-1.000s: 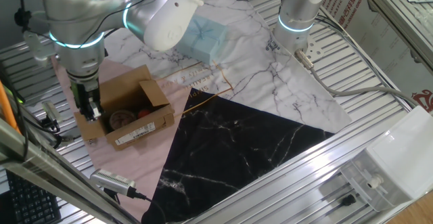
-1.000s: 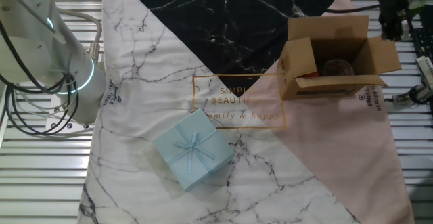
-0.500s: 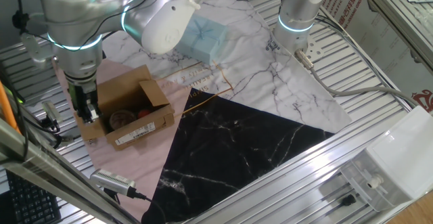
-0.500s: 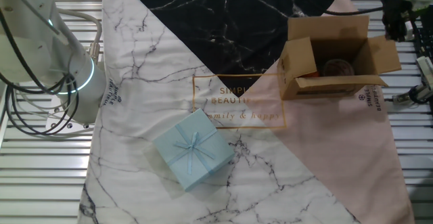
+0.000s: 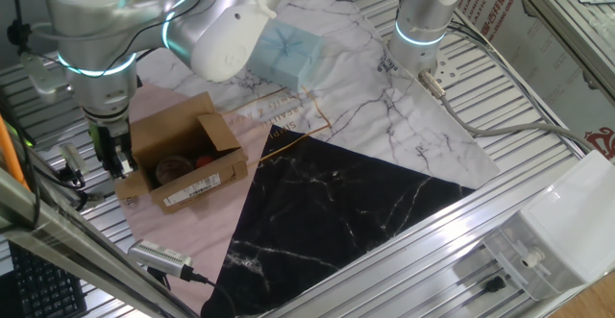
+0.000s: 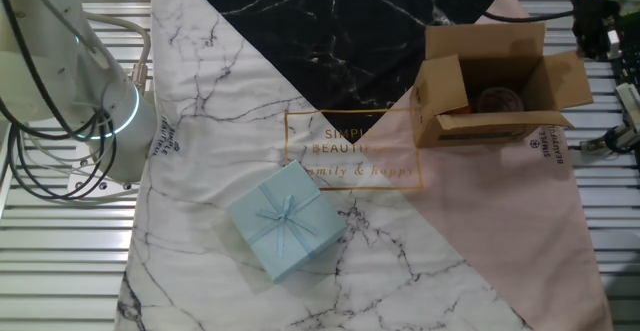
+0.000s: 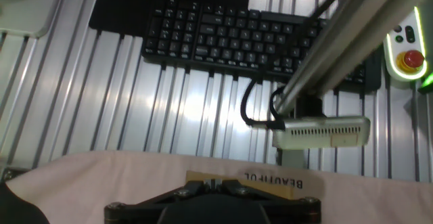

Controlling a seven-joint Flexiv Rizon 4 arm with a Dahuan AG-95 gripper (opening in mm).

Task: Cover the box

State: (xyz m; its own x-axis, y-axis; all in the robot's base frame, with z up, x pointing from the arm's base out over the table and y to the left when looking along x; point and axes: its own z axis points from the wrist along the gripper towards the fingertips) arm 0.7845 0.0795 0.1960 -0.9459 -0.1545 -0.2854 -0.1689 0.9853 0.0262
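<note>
The gripper, fingers closed, has shifted outward past the end flap of the box, which sits open on the pink cloth, all flaps up; closing judged not yet begun.

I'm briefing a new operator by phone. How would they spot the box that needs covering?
Find the pink corner of the marble-print cloth. The box there is brown cardboard, flaps open, white label on one long side, unlike the pale blue ribboned package on the white marble part.

Matt brown cardboard box on marble-print cloth.
</note>
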